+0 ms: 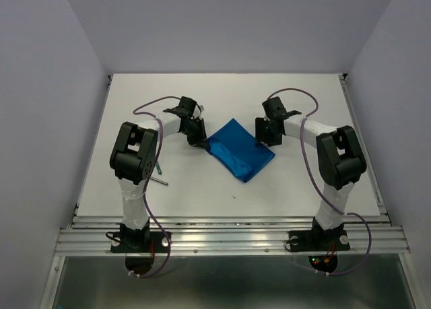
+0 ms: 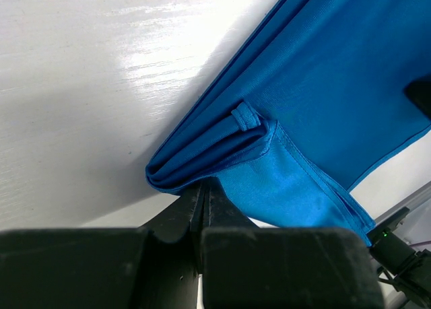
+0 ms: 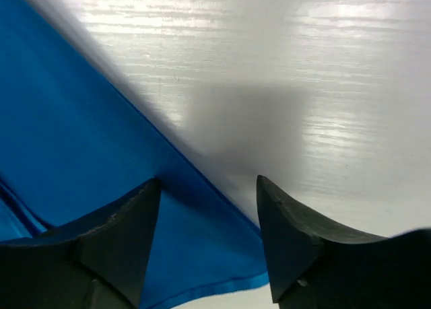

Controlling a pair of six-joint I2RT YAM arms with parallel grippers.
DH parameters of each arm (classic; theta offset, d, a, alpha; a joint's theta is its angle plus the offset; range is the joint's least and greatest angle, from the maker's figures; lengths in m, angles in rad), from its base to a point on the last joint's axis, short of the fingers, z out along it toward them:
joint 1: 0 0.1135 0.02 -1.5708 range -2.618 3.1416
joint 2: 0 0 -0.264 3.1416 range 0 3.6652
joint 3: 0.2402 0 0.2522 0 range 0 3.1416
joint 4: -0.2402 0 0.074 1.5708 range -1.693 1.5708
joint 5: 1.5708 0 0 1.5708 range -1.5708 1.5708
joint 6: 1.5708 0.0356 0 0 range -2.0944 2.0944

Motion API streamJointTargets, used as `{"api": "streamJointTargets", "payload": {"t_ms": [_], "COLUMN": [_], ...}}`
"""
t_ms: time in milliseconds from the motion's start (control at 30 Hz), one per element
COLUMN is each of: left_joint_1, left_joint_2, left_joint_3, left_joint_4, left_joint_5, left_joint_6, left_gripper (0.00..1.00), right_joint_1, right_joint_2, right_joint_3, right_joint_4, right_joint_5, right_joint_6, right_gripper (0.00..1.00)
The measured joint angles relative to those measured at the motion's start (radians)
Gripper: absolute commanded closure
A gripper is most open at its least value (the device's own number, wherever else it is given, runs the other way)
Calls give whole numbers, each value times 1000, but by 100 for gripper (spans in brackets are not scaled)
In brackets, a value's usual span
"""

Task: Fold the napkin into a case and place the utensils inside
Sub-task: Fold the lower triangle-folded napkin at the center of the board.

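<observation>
2 utensils (image 1: 161, 182) lie on the table (image 1: 303, 188) at the left. The left gripper (image 1: 197, 139), jaws shut, tips against the folded napkin's (image 1: 239, 151) left corner; whether it pinches cloth is unclear. The right gripper (image 1: 264, 135) hangs wide open over the napkin's right edge, empty.
</observation>
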Motion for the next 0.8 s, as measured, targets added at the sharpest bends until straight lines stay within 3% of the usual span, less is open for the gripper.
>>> {"api": "streamJointTargets", "payload": {"t_ms": [133,167,333,467,800], "left_joint_1": [0,0,-3,-10,-22], "left_joint_2": [0,0,0,0,0], "left_joint_3": [0,0,0,0,0], "left_joint_4": [0,0,0,1,7], "left_joint_5": [0,0,0,-3,-4], "left_joint_6": [-5,-6,-10,-16,-33], "left_gripper": [94,94,94,94,94], "right_joint_1": [-1,-1,-2,-4,-4], "right_joint_2": [34,34,26,0,-60], "right_joint_3": [8,7,-22,-63,-161], "right_joint_4": [8,7,19,44,90], "right_joint_5": [-2,-9,-63,-101,-168], "right_joint_6": [-19,-21,-35,-36,-11], "right_gripper": [55,65,91,99,99]}}
